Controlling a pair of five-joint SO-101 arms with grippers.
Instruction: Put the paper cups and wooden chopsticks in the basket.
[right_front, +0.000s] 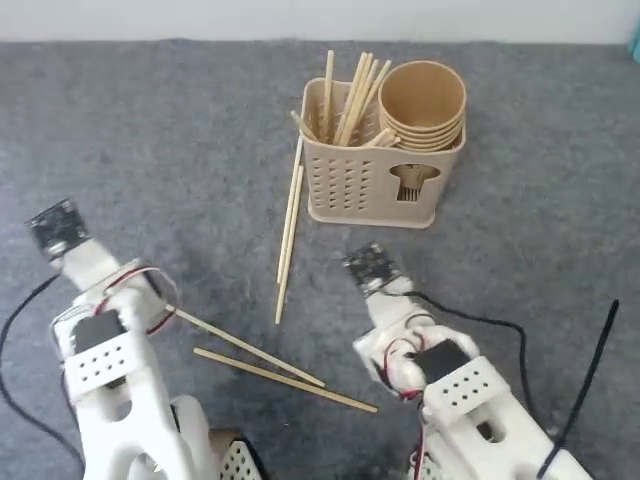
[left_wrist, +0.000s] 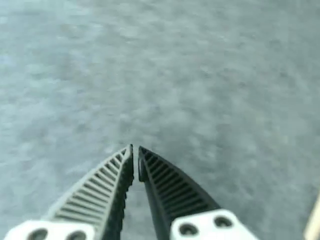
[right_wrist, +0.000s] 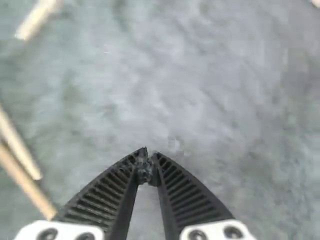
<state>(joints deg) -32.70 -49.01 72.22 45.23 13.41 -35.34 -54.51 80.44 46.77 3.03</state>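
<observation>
We record a stack of brown paper cups (right_front: 423, 100) and several pale wooden chopsticks (right_front: 350, 90) standing in the beige perforated plastic basket (right_front: 365, 190). Four loose chopsticks (right_front: 288, 230) lie on the grey carpet (right_front: 150, 120), between the basket and the arms. The left gripper (left_wrist: 136, 150) and right gripper (right_wrist: 146, 159) are each pressed together, holding nothing.

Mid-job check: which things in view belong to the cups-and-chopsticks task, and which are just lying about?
Job:
- basket
- paper cups, stacked in the basket
- standing chopsticks, in the basket
- loose pair on the carpet beside the basket
- second loose pair, farther from the basket

Just there:
- grey carpet
- black cable
</observation>
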